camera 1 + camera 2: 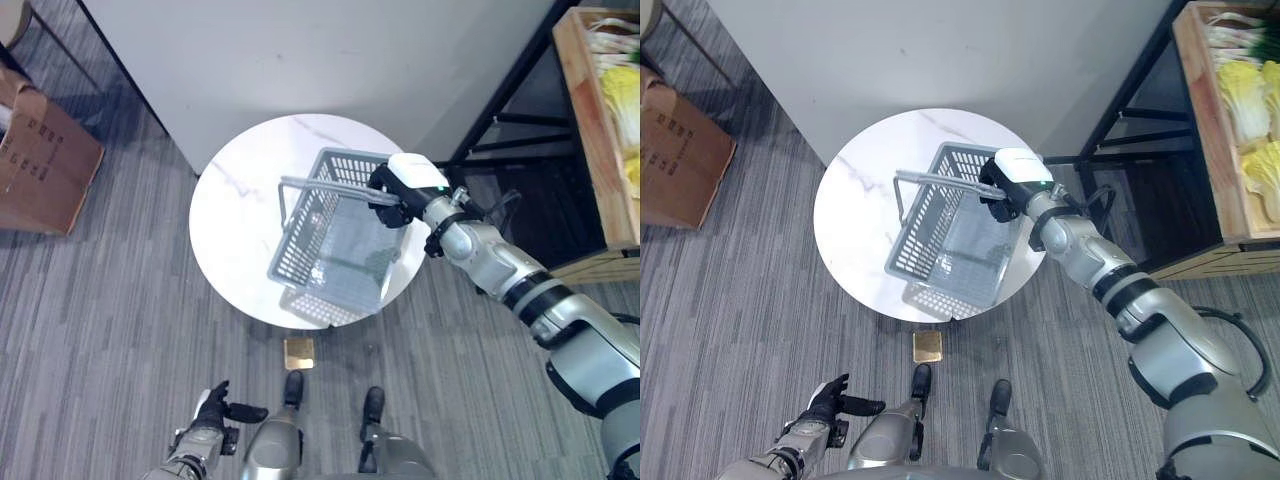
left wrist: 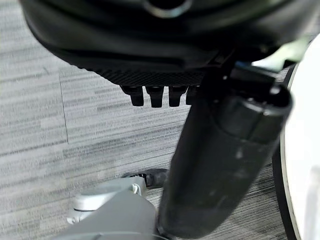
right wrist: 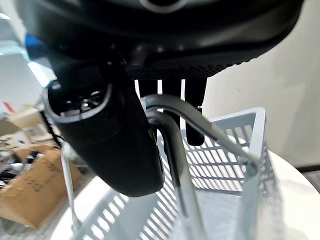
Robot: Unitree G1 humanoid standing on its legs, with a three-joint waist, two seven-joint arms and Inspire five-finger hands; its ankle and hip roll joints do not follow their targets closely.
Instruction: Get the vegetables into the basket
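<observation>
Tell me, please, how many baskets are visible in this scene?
1. The grey basket stands on the round white table, near its right edge. The right hand is curled round its metal handle. Other baskets could be outside the views.

We see a round table [image 1: 240, 210] before us, and behind it stands a wall panel [image 1: 300, 50]. On the table's right half the basket [image 1: 330, 245] sits tilted, one edge lifted. Our right hand [image 1: 395, 190] is at the basket's right rim, fingers curled round its handle [image 3: 170, 120]. To the far right a wooden crate [image 1: 1215, 130] holds the vegetables [image 1: 1245, 100], well apart from the basket. A cardboard box [image 1: 40, 150] lies on the floor at the left. Our left hand [image 1: 215, 408] hangs low, near the table's front edge.
</observation>
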